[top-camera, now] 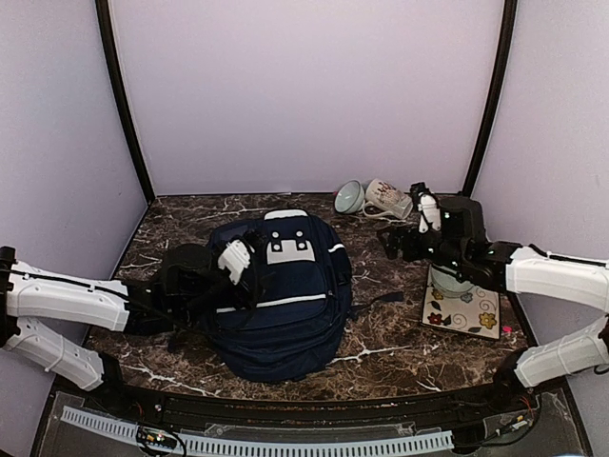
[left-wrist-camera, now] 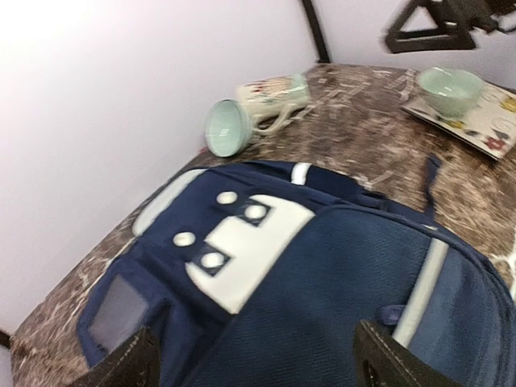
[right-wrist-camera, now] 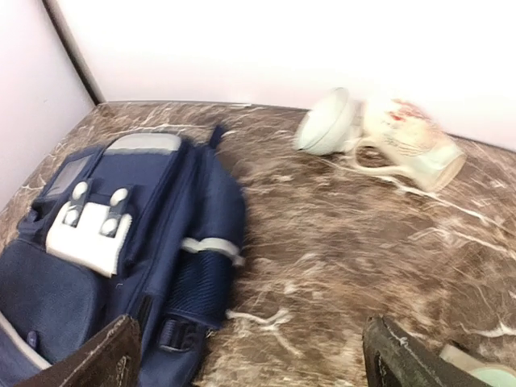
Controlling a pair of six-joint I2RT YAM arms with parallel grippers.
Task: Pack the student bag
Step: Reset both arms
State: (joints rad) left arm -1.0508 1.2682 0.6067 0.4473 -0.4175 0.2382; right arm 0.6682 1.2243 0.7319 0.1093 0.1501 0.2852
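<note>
The student bag [top-camera: 285, 305] is a large navy backpack with white stripe trim and a white patch, lying flat in the middle of the table. My left gripper [top-camera: 236, 284] hovers over its left part, open and empty. In the left wrist view the bag [left-wrist-camera: 322, 274] fills the space between the wide-apart fingers of the gripper [left-wrist-camera: 258, 367]. My right gripper [top-camera: 395, 243] is open and empty, above the table to the right of the bag. In the right wrist view the bag [right-wrist-camera: 121, 242] lies at the left and bare table lies under the gripper [right-wrist-camera: 250, 363].
A floral mug [top-camera: 388, 198] and a pale green bowl [top-camera: 349, 197] lie tipped at the back right. A second green bowl [left-wrist-camera: 449, 89] sits on a floral square tile [top-camera: 466, 312] under the right arm. Walls enclose the table on three sides.
</note>
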